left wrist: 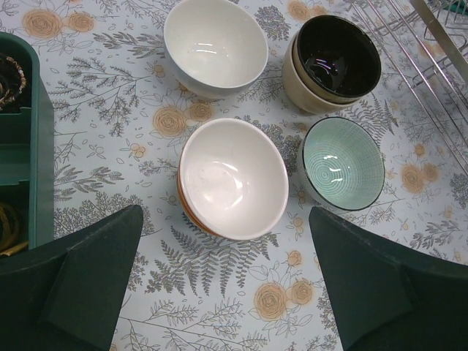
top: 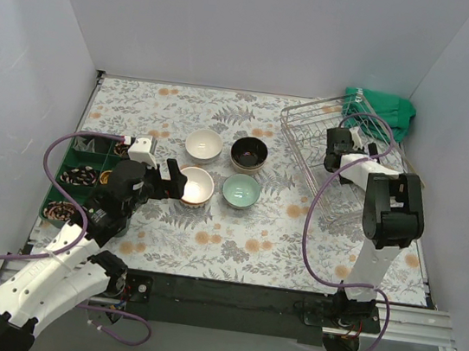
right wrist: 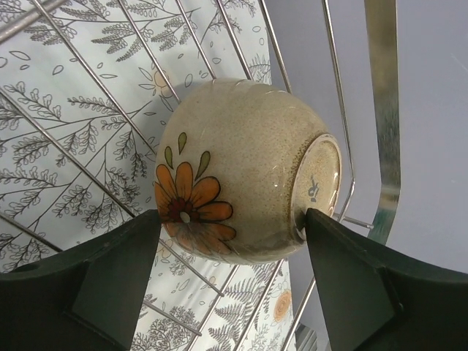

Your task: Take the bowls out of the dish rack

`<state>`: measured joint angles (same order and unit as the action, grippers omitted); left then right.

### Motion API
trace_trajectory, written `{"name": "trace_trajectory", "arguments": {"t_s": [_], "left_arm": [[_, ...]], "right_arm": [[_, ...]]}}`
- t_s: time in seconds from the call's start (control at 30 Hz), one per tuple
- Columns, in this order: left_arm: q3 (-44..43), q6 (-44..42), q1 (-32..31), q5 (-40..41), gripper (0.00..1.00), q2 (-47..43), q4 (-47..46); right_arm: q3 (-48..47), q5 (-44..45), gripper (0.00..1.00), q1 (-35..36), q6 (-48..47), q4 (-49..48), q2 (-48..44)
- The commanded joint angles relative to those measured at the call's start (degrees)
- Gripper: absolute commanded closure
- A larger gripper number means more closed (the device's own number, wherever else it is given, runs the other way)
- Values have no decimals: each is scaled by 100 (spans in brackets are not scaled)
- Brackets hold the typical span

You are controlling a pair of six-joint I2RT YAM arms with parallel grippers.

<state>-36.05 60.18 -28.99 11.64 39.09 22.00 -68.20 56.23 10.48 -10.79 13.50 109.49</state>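
The silver wire dish rack (top: 311,129) stands at the far right. My right gripper (top: 340,148) is inside it. In the right wrist view this gripper (right wrist: 232,213) is open around a speckled tan bowl (right wrist: 241,168) with an orange flower; it lies on its side among the rack wires (right wrist: 380,110). One finger is by its foot, the other by its flowered side. On the table are a white bowl (left wrist: 214,45), a dark brown bowl (left wrist: 338,57) nested in a cream one (left wrist: 303,91), a pale teal bowl (left wrist: 342,162) and a white bowl nested in an orange one (left wrist: 232,178). My left gripper (left wrist: 227,292) is open and empty just left of that last stack.
A green compartment tray (top: 77,175) holding small dark items stands at the left edge, close beside my left arm. A green cloth (top: 384,109) lies behind the rack. Grey walls close in the table on three sides.
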Motion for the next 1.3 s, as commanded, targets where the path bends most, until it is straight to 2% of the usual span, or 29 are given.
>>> {"name": "trace_trajectory", "arguments": {"t_s": [0.0, 0.17, 0.47, 0.63, 0.93, 1.03, 1.13, 1.17, 1.27], "left_arm": [[19, -103, -19, 67, 2, -86, -64], [19, -94, -19, 58, 2, -68, -55], [19, -94, -19, 58, 2, -60, -64], [28, -94, -19, 40, 2, -60, -64], [28, -103, -19, 40, 2, -59, -64], [19, -103, -19, 40, 2, -60, -64], [19, -103, -19, 40, 2, -60, -64], [19, -103, -19, 40, 2, -68, -73], [28, -103, -19, 49, 2, -68, -64]], "right_arm": [[-27, 64, 11, -134, 138, -92, 230], [149, -155, 5, -169, 182, -93, 397], [27, -595, 4, -196, 209, 311, 502], [-193, 9, 5, -187, -28, 716, 810], [-325, 424, 9, -108, -55, 891, 1066], [-334, 468, 16, -64, -20, 892, 978], [-343, 494, 28, 6, -11, 900, 811], [-351, 503, 38, 50, -20, 900, 732], [-395, 565, 55, 173, -29, 935, 539]]}}
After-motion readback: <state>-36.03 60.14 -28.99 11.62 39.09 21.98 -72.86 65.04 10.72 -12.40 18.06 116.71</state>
